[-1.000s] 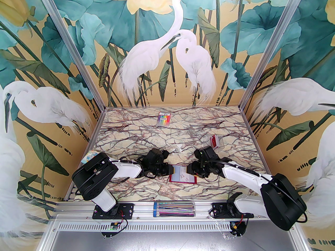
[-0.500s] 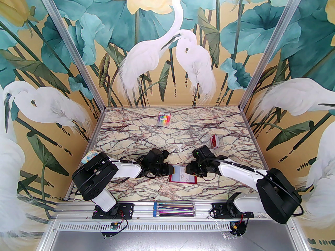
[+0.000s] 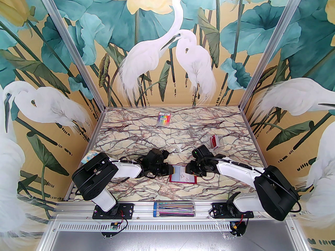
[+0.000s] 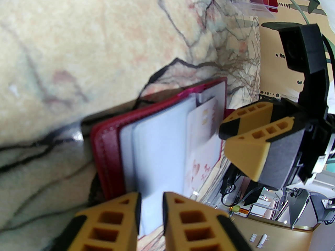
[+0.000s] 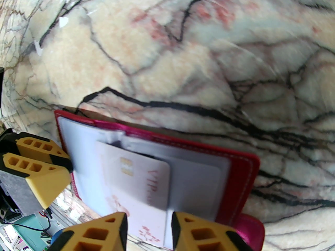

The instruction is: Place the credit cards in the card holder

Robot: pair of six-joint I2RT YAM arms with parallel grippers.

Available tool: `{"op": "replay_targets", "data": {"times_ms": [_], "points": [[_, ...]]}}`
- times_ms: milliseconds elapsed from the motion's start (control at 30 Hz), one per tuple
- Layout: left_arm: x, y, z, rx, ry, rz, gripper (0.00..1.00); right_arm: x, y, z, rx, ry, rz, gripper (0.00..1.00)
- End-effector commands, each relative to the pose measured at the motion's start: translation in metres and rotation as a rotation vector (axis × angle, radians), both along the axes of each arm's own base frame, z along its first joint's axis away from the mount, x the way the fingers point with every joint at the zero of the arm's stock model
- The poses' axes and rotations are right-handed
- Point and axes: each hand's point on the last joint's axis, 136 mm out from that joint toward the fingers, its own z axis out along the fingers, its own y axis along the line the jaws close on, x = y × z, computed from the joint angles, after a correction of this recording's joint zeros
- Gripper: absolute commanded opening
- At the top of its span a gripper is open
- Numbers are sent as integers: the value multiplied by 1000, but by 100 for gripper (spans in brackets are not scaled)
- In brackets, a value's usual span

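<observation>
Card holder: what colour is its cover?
The card holder is dark red, clearest in the right wrist view.

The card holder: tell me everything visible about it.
The card holder is a dark red, leather-look wallet with pale stitching, lying open on the marble table. Clear sleeves fan from its spine; a pale credit card with a chip sticks partly out of one. The left pincer meets one side edge, the right pincer the card side.

A cream, dark-veined marble tabletop (image 3: 130, 135) sits between brightly lit walls (image 3: 235, 48) painted with white egrets (image 3: 141, 59), teal leaves and yellow flowers, framed by aluminium posts (image 3: 72, 43).
</observation>
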Motion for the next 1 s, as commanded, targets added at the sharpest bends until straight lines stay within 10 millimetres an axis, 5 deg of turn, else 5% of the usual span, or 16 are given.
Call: {"op": "replay_targets", "data": {"times_ms": [0,967], "points": [[-5,5,-12,59,13,-11,21,4,0,2,-25,-11,1,34],[-4,5,-13,61,12,-11,21,1,4,-3,-89,3,30,33]]}}
